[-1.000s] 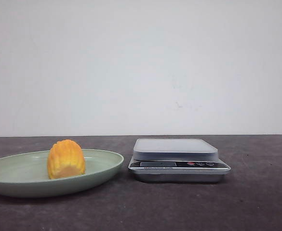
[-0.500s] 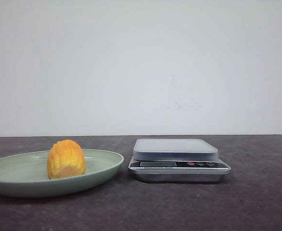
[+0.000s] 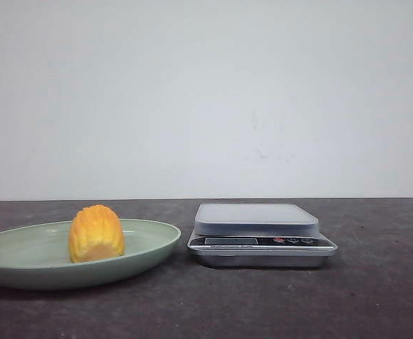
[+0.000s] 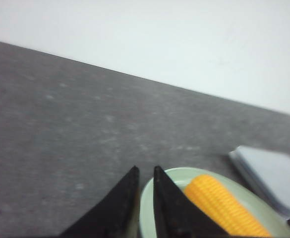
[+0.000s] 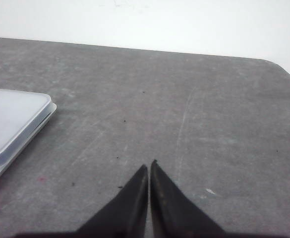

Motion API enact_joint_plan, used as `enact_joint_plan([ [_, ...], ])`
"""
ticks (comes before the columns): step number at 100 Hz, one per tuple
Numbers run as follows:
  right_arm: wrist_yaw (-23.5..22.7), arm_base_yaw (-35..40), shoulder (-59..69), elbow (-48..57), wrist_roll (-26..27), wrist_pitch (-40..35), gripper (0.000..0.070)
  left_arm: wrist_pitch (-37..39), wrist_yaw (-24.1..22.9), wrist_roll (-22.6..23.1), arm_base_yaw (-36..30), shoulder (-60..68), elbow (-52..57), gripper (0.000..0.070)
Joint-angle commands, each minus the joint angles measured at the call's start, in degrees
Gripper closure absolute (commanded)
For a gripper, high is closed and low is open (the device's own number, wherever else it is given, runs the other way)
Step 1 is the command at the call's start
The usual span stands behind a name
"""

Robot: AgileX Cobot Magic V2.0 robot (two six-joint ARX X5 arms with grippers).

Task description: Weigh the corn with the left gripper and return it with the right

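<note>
Open air above corn (image 3: 97, 234), plate rim (image 3: 165, 229) low around it, scale (image 3: 261, 234) close beside plate

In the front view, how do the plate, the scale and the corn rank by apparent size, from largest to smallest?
1. Plate: widest, though partly cut off at the left edge.
2. Scale: somewhat narrower than the plate.
3. Corn: clearly the smallest.
All three stand about equally near, so the ranking seems reliable.

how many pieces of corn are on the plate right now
1. The corn sits on the green plate, toward its middle, left of the scale. The left wrist view shows the same piece. Nothing suggests another hidden behind it.
</note>
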Motion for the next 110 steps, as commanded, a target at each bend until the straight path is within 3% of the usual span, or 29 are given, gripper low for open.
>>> enact_joint_plan([
  [1, 0.02, 0.02, -0.04, -0.11, 0.26, 0.68, 0.0695, -2.82, -0.74, 5.86, 0.15, -0.04, -1.03, 0.0684],
  [17, 0.02, 0.02, -0.04, -0.11, 0.26, 0.63, 0.0695, -4.44, -3.02, 10.10, 0.17, -0.04, -1.03, 0.0684],
  [38, 0.02, 0.02, -0.04, -0.11, 0.26, 0.66, 0.0695, -5.05, -12.33, 9.38, 0.15, -0.04, -1.03, 0.0684],
  [110, 0.02, 0.02, -0.04, -0.11, 0.26, 0.66, 0.0695, -4.90, -12.15, 9.14, 0.17, 0.00, -1.01, 0.0684],
])
